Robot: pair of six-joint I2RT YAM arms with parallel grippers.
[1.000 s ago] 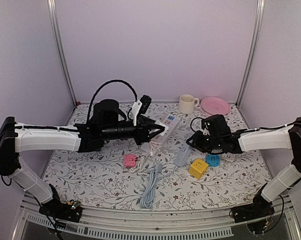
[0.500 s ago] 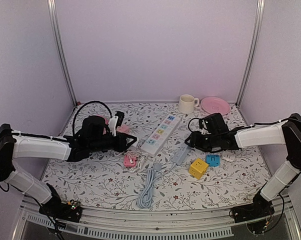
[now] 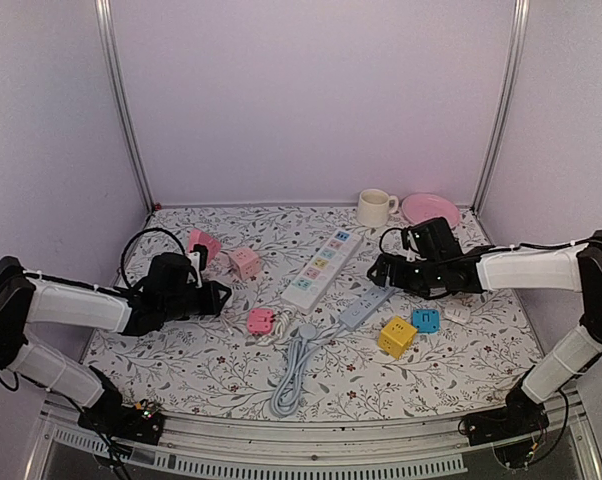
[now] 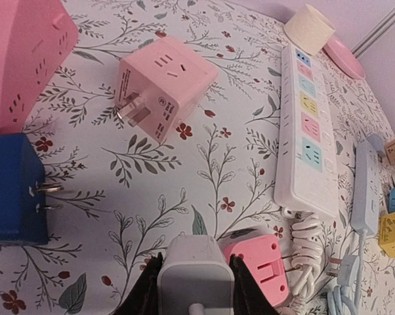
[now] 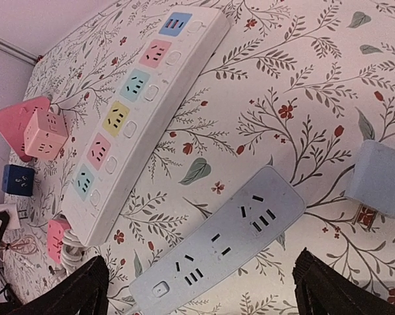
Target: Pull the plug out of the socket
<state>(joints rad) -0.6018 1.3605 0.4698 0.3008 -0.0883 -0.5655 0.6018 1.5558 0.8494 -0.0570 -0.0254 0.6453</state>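
My left gripper (image 4: 195, 260) is shut on a white plug (image 4: 196, 281), held low over the table at the left (image 3: 213, 293), clear of every socket. The plug's prongs are hidden. A white socket strip with coloured outlets (image 3: 321, 265) (image 4: 306, 138) (image 5: 138, 111) lies in the middle with nothing plugged in. A grey-blue socket strip (image 3: 366, 305) (image 5: 230, 243) lies flat beside it, also with nothing plugged in. Above its far end, my right gripper (image 3: 379, 270) (image 5: 201, 279) stands wide open, one finger on each side, holding nothing.
A pink cube adapter (image 4: 165, 85), a pink wedge-shaped adapter (image 4: 20, 52) and a blue cube (image 4: 10, 190) sit near my left gripper. A flat pink plug (image 3: 260, 320), a coiled cable (image 3: 296, 370), a yellow cube (image 3: 396, 337), a small blue cube (image 3: 426, 320), a cup (image 3: 374, 208) and a pink plate (image 3: 430, 210) are around.
My left arm has drawn back from the white strip to the left, carrying the plug. My right gripper has opened and let go of the grey-blue strip.
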